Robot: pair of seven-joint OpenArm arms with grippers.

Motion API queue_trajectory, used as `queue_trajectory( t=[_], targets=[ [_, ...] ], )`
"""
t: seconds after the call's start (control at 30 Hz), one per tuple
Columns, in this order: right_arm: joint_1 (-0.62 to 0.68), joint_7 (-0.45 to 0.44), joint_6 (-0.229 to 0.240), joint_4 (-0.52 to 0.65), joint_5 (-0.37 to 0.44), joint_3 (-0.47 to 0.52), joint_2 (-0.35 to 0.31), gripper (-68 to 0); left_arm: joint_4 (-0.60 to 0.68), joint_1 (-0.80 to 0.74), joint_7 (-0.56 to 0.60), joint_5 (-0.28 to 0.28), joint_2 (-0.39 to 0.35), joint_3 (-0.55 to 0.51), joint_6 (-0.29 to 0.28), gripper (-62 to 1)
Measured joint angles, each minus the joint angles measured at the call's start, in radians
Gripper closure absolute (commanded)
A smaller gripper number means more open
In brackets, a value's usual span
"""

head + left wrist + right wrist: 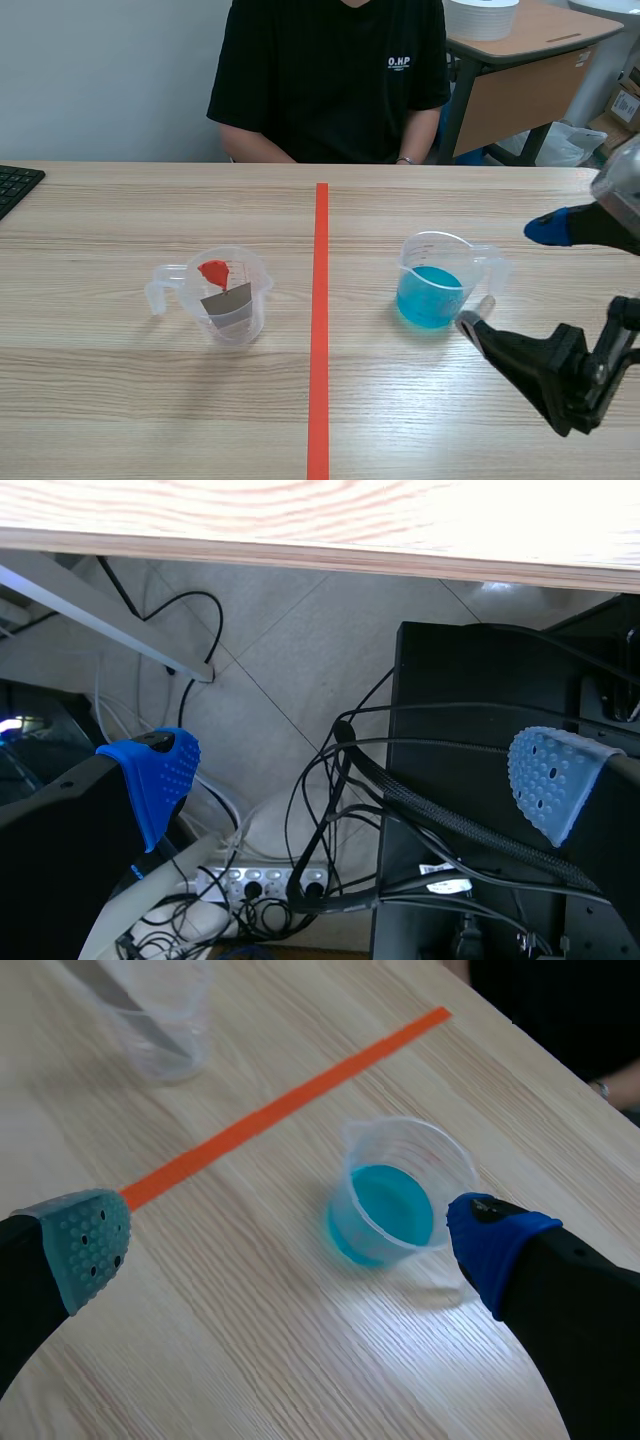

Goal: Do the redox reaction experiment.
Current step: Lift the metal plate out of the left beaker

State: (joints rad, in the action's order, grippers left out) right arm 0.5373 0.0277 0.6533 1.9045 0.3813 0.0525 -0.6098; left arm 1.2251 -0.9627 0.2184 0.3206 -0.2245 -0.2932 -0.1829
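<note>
Blue-liquid cup point(432, 283) stood on the bench point(120, 400) right of the tape line point(321, 330). The second cup point(240, 318), holding a grey strip point(227, 300) and what looked like a red clip point(214, 272), stood left of it. Right end effector point(508, 275) gaped wide and empty, farther right of the line than the blue-liquid cup and close beside it; left end effector point(350, 780) was likewise spread and empty, below the bench edge, the line unseen there.

The right gripper point(290, 1235) has thick black fingers tipped with one grey-green dotted pad point(85, 1245) and one blue pad point(495, 1240); the left gripper point(355, 778) carries two blue dotted pads point(160, 770).
</note>
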Motion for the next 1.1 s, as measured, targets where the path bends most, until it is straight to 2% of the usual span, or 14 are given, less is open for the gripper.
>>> queue_trajectory(
  t=[0.07, 0.33, 0.43, 0.6, 0.87, 1.1],
  targets=[
    [-0.034, 0.000, 0.018, 0.000, 0.000, -0.040, -0.016, -67.9, -0.020, 0.014, -0.006, -0.007, 0.000, 0.019, 0.000, -62.3],
    [-0.161, 0.000, 0.017, 0.000, 0.000, -0.168, -0.016, -67.9, -0.111, 0.071, -0.017, -0.056, 0.000, 0.115, 0.000, -62.3],
    [-0.217, 0.000, 0.017, 0.000, -0.038, -0.235, -0.016, -67.9, -0.146, 0.085, -0.016, -0.060, 0.000, 0.138, 0.000, -62.3],
    [-0.325, 0.000, 0.017, -0.002, -0.046, -0.358, -0.016, -67.9, -0.178, 0.096, -0.019, -0.060, 0.000, 0.151, 0.000, -62.3],
    [-0.517, 0.000, 0.017, -0.134, -0.132, -0.557, 0.040, -67.9, -0.178, 0.098, -0.019, -0.059, 0.000, 0.151, 0.000, -62.3],
    [-0.626, -0.031, 0.017, -0.225, -0.138, -0.669, 0.120, -67.9, -0.178, 0.098, -0.019, -0.059, 0.000, 0.151, 0.000, -62.3]
  ],
)
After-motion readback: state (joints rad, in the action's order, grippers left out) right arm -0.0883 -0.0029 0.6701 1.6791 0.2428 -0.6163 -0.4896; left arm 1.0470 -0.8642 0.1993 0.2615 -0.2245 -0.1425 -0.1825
